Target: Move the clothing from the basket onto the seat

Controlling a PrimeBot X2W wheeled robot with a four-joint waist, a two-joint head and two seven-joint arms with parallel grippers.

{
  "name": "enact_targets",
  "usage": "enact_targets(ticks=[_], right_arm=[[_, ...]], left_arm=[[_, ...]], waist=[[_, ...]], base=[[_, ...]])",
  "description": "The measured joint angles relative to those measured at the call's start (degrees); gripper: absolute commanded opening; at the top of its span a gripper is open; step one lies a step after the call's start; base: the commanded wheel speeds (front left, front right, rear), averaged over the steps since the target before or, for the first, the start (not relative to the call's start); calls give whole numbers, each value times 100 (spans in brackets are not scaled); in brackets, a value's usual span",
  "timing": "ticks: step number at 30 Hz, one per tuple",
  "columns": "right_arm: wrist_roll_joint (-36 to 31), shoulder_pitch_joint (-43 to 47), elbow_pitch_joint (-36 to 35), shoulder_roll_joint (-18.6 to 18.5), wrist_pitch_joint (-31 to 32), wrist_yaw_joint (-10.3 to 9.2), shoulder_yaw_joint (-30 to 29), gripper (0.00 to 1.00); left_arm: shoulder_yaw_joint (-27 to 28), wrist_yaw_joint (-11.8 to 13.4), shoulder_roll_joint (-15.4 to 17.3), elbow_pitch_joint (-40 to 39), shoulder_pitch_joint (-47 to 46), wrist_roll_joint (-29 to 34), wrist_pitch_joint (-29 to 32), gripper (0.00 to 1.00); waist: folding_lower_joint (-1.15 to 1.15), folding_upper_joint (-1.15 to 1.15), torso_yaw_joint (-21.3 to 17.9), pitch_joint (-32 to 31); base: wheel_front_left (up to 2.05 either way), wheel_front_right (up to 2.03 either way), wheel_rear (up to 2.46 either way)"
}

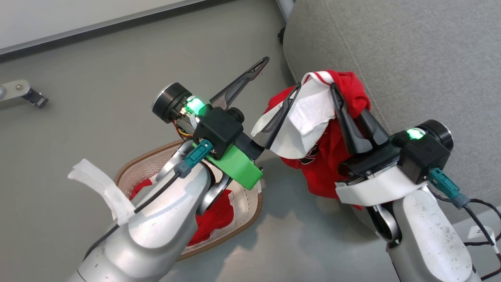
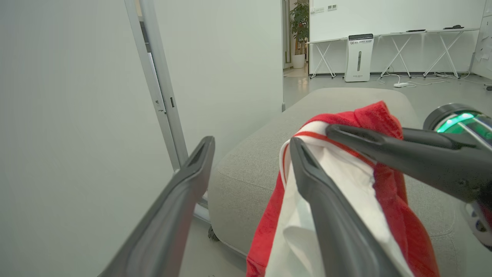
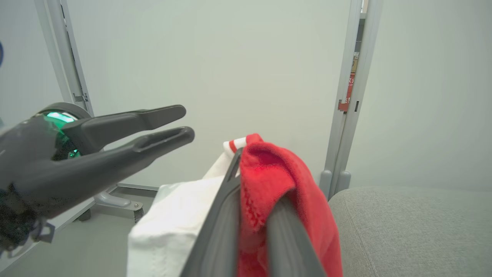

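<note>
My right gripper (image 1: 345, 98) is shut on the clothing, a red shirt (image 1: 325, 156) with a white lining, and holds it up at the edge of the grey seat (image 1: 411, 58). The shirt (image 3: 269, 169) drapes over the right gripper (image 3: 255, 181). My left gripper (image 1: 282, 73) is open just left of the shirt. One of its fingers lies against the white lining (image 2: 357, 184), and nothing is between the fingers of the left gripper (image 2: 251, 142). The basket (image 1: 250, 207) sits on the floor under my left arm with more red clothing (image 1: 213, 219) in it.
Grey floor surrounds the basket. A metal foot with a caster (image 1: 23, 92) is at the far left by the wall. A white frame post (image 2: 161, 88) stands beside the seat (image 2: 250, 165). Cables (image 1: 481, 223) trail by my right arm.
</note>
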Motion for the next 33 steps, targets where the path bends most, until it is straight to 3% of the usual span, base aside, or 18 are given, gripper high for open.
enact_targets(ticks=[10, 20, 28, 33], right_arm=[[-92, 324, -277, -2, 0, 0, -875, 0], [-44, 274, -433, -1, 0, 0, -1343, 0], [-52, -603, -467, 0, 0, 0, -1837, 0], [-389, -1531, -427, 1, 0, 0, -2180, 0]], left_arm=[[-267, -25, 49, -30, 29, 44, 103, 100], [-339, -19, 148, -10, 81, 45, 109, 100], [-314, 26, 226, -60, 52, 42, 126, 100], [-332, 31, 286, -156, -82, 80, 202, 100]], waist=[[0, 0, -551, 216], [0, 0, -650, 408], [0, 0, -592, 579], [0, 0, -545, 819]], base=[[0, 0, 0], [0, 0, 0], [0, 0, 0], [0, 0, 0]])
